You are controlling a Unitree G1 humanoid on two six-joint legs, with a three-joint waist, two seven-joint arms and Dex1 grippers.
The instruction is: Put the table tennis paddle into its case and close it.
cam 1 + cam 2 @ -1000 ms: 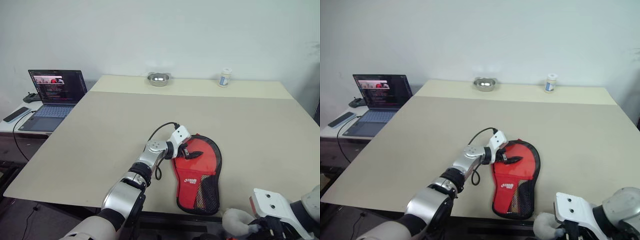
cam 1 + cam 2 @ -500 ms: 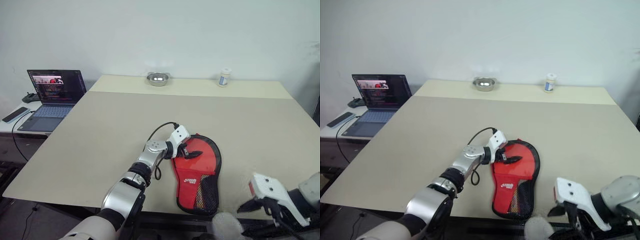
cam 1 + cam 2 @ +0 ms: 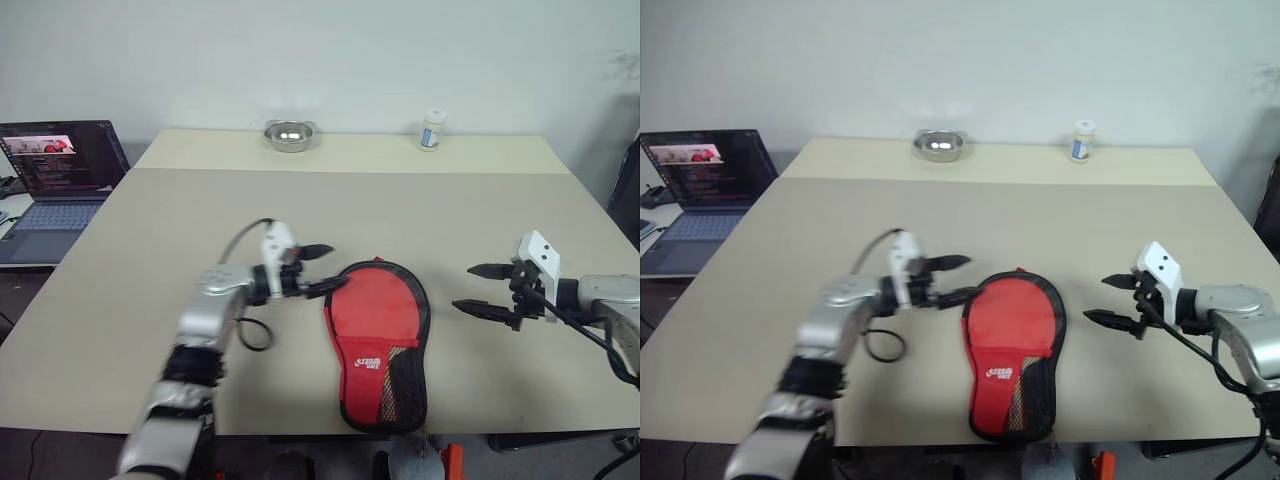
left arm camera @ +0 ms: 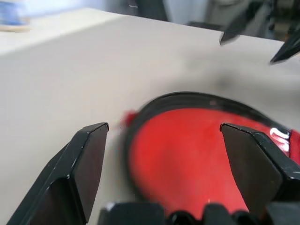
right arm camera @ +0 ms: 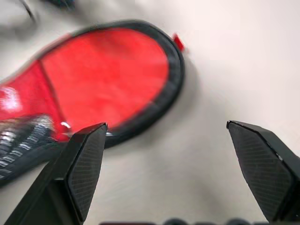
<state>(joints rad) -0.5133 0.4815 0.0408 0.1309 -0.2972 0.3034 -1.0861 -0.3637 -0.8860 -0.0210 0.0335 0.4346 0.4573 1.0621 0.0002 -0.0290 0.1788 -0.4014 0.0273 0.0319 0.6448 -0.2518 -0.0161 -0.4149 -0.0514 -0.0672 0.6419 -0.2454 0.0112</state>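
The case point(image 3: 378, 342) lies red side up on the worktop point(image 3: 150, 230), paddle unseen, perhaps inside; the left tool point(image 3: 318, 268) and right tool point(image 3: 478, 288) flank it, both wide open and empty; check the zip before withdrawing.

Red, black-edged case point(image 3: 378, 330) flat on table; mesh pocket at near end

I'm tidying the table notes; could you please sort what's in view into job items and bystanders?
Job items: case, left gripper, right gripper.
Bystanders: metal bowl, small white bottle, laptop.
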